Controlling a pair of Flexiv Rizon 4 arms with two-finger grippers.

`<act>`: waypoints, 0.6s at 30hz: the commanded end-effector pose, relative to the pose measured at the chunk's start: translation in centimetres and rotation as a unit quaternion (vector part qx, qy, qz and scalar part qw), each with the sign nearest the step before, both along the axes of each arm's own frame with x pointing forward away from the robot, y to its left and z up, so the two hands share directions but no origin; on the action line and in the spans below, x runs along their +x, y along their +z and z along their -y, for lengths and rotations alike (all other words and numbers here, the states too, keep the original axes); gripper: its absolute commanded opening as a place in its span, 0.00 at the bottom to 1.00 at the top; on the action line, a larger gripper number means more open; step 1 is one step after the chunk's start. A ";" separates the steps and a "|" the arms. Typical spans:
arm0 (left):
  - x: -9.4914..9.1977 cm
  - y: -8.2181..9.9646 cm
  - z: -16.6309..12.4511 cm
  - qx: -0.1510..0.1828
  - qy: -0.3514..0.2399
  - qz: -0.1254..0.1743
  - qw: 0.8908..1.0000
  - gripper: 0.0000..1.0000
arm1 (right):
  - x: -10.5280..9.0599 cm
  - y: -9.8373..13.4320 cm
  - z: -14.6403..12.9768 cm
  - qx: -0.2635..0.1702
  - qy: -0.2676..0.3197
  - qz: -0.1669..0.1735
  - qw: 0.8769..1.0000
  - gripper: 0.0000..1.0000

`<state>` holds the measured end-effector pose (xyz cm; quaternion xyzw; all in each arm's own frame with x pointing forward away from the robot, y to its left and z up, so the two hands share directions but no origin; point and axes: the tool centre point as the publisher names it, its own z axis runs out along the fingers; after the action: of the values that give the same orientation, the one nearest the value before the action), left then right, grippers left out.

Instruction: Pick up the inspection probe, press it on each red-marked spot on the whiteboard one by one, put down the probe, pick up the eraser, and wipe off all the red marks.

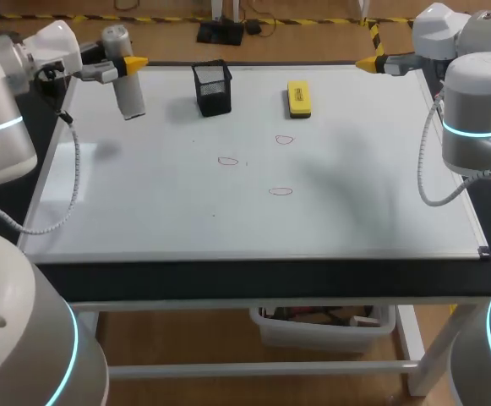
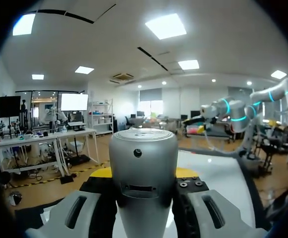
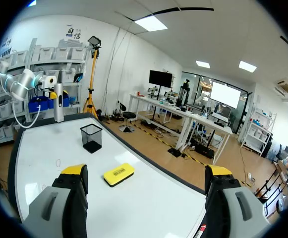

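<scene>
Probe clamped in left end effector above whiteboard; right end effector spread wide.

Table, wide and flat, with a glossy white top. Bordered along the front by a black band and down the right side by a thin pale trim. Stands on a white frame: 1 leg visible beneath the front right corner, 1 crossbar running low from side to side under the front. Lit softly and evenly, with a brighter patch of glare near the left edge and a faint grey shadow spread over the right half. Glossy enough in the right wrist view to give back pale light close to the near edge.
</scene>
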<state>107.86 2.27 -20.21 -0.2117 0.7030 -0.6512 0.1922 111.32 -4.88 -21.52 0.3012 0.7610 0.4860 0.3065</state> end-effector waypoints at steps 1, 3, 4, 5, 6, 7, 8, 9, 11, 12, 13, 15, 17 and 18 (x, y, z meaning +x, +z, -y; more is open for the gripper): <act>-0.6 0.2 0.0 -0.001 0.004 0.002 1.000 0.00 | 0.0 -0.1 0.0 0.001 0.001 0.001 1.000 1.00; -0.6 0.2 0.0 -0.001 0.004 0.002 1.000 0.00 | 0.0 -0.1 0.0 0.001 0.001 0.001 1.000 1.00; -0.6 0.2 0.0 -0.001 0.004 0.002 1.000 0.00 | 0.0 -0.1 0.0 0.001 0.001 0.001 1.000 1.00; -0.6 0.2 0.0 -0.001 0.004 0.002 1.000 0.00 | 0.4 -0.6 0.5 -0.013 0.018 -0.008 1.000 1.00; -0.6 0.2 0.0 -0.001 0.004 0.002 1.000 0.00 | 0.7 -1.1 0.8 -0.030 0.039 -0.018 0.999 1.00; -0.6 0.2 0.0 -0.001 0.004 0.002 1.000 0.00 | 1.0 -1.5 1.0 -0.053 0.063 -0.028 0.996 1.00; -0.6 0.2 0.0 -0.001 0.004 0.002 1.000 0.00 | 1.2 -1.9 1.1 -0.073 0.089 -0.033 0.993 1.00; -0.6 0.2 0.0 -0.001 0.004 0.002 1.000 0.00 | 1.3 -2.3 1.1 -0.093 0.114 -0.041 0.988 1.00; -0.6 0.2 0.0 -0.001 0.004 0.002 1.000 0.00 | 1.6 -3.2 1.0 -0.126 0.163 -0.057 0.977 1.00; -0.6 0.2 0.0 -0.001 0.004 0.002 1.000 0.00 | 1.8 -3.6 0.9 -0.147 0.192 -0.064 0.968 1.00; -0.6 0.2 0.0 -0.001 0.004 0.002 1.000 0.00 | 1.9 -4.1 0.6 -0.176 0.221 -0.070 0.957 1.00; -0.6 0.2 0.0 -0.001 0.004 0.002 1.000 0.00 | 2.0 -5.2 0.1 -0.227 0.286 -0.083 0.927 1.00; -0.6 0.2 0.0 -0.001 0.004 0.002 1.000 0.00 | 2.2 -6.2 -0.5 -0.262 0.336 -0.099 0.899 1.00; -0.6 0.2 0.0 -0.001 0.004 0.002 1.000 0.00 | 2.4 -6.7 -0.8 -0.296 0.359 -0.096 0.880 1.00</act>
<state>107.31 2.26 -19.95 -0.2140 0.7027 -0.6501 0.1945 112.02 -4.59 -27.54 0.1664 0.8462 0.4295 0.2678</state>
